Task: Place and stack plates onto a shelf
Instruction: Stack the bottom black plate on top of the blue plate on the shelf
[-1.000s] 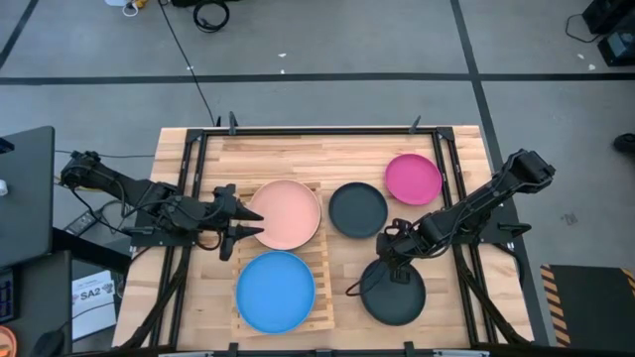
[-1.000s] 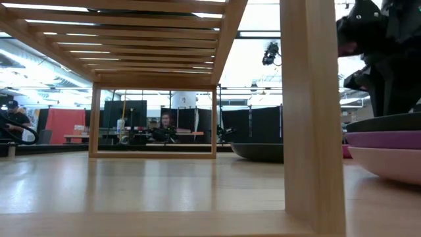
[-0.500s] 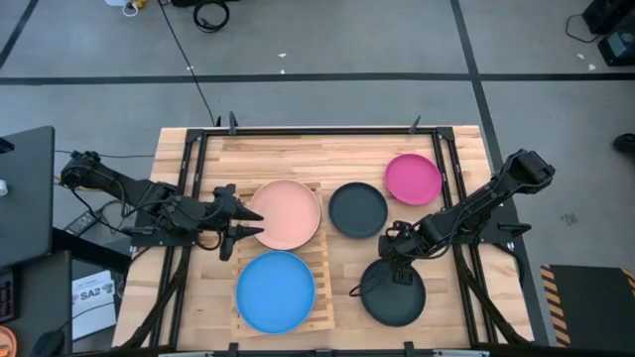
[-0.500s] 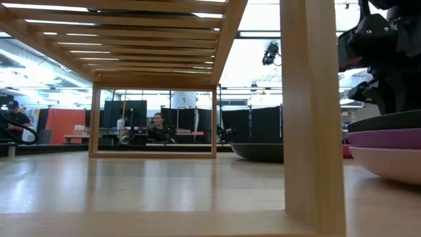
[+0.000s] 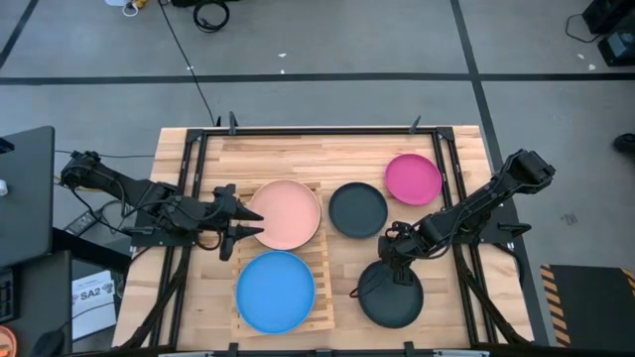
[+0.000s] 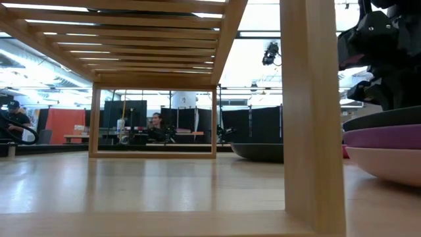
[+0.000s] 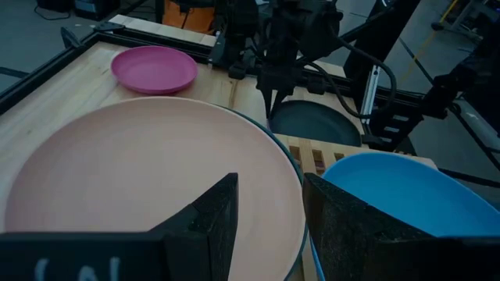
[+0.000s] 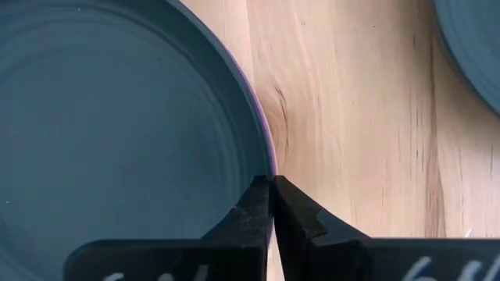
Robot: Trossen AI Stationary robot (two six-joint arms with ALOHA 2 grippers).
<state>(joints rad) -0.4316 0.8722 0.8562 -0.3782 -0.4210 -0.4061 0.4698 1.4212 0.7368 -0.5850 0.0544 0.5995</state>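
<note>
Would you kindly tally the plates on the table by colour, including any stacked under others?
Salmon pink plates: 2
Teal plate, rim only showing: 1
Blue plate: 1
Dark grey plates: 2
Magenta plate: 1
Purple plate: 1
Total: 8

At centre left of the high view lies a salmon pink plate, below it a bright blue plate on the pale wooden slatted shelf, and the tabletop around them is light plank wood with a black frame. A dark grey plate sits at the middle, a magenta plate at upper right, and another dark grey plate at lower right. In the low view's right edge that dark plate tops a purple plate over a pale pinkish plate; both arms are black.
</note>
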